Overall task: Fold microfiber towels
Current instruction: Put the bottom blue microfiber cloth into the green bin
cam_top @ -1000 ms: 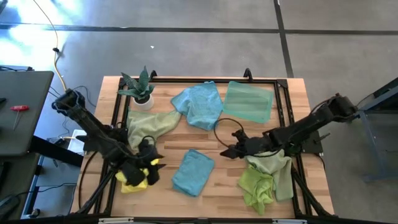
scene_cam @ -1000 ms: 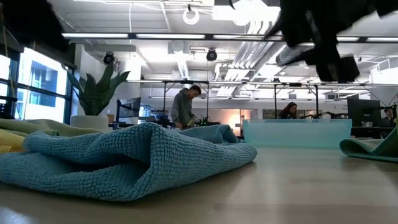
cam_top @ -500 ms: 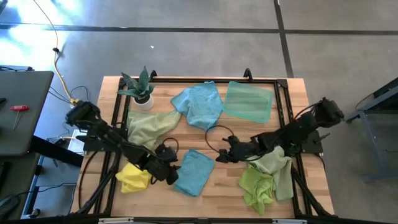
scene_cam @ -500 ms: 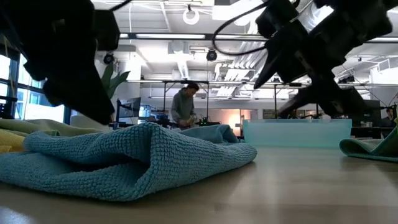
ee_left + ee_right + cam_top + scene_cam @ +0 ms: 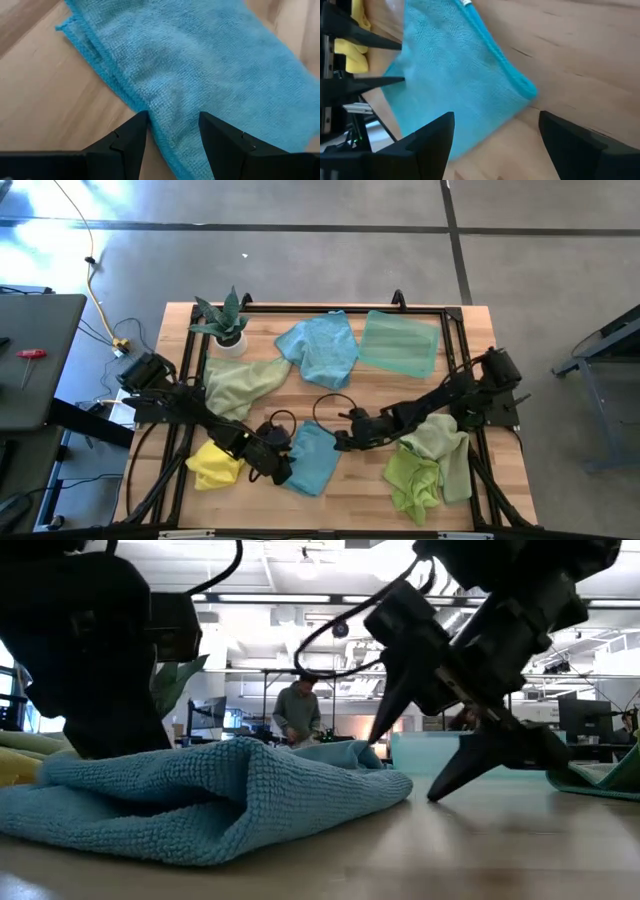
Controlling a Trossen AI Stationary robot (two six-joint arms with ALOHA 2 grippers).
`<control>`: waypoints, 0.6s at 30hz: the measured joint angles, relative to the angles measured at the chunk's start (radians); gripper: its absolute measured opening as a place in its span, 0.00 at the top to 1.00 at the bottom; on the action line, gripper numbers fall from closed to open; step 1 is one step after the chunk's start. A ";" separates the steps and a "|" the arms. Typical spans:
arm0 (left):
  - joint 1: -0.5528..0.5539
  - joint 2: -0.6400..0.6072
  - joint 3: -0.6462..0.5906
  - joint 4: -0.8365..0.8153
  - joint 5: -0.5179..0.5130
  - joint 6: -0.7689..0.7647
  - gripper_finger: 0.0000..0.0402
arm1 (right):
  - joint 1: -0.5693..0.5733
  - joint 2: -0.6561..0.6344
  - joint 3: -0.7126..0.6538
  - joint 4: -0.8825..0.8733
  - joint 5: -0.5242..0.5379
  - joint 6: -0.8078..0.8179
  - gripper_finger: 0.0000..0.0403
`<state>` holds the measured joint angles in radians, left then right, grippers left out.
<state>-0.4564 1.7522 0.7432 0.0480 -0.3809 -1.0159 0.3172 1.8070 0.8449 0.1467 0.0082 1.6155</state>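
Both pincers brought in on the blue towel (image 5: 312, 460) lying near the front of the surface (image 5: 400, 395), one on each side, presumably so two opposite edges can be lifted together for a fold.

Left pincer (image 5: 173, 131) part open, fingers straddling the hemmed edge of that towel and down at the wood, nothing pinched yet. Right pincer (image 5: 496, 135) open wider, hovering just off the towel's opposite corner, empty; in the low view, its fingers angled down toward the wood just beside the cloth. Likely next need: slip a finger under each edge before closing, since the cloth lies flat and bunched.

Rest of the cloths apparently parked around the blue towel, awaiting their turn:
- yellow towel (image 5: 212, 468), crumpled, just beside the blue towel on the left arm's side.
- pale sage towel (image 5: 240, 383), spread loosely, behind the yellow one.
- second blue towel (image 5: 320, 345), rumpled, well behind the blue towel at the far side.
- not a cloth but a translucent mint plastic bin, beside the second blue towel.
- green heap (image 5: 430, 460), on the right arm's side; seemingly two cloths, lime under a paler green, though hard to separate.

Count: two blue, one yellow, one sage, about two in the heap, so roughly six cloths. One potted plant (image 5: 226, 325) at the far corner, beyond the sage towel. Two arms, two pincers.
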 joint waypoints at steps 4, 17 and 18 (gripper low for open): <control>0.000 0.009 0.001 0.009 -0.006 -0.002 0.57 | -0.009 0.039 0.030 -0.003 -0.001 -0.011 0.30; 0.000 0.024 0.001 0.033 -0.039 -0.002 0.57 | -0.018 0.076 0.041 0.052 0.052 -0.054 0.30; 0.000 0.024 0.001 0.034 -0.042 -0.002 0.57 | -0.018 0.077 0.041 0.056 0.061 -0.060 0.31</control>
<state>-0.4564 1.7763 0.7437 0.0822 -0.4226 -1.0179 0.2993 1.8843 0.8864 0.2030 0.0693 1.5552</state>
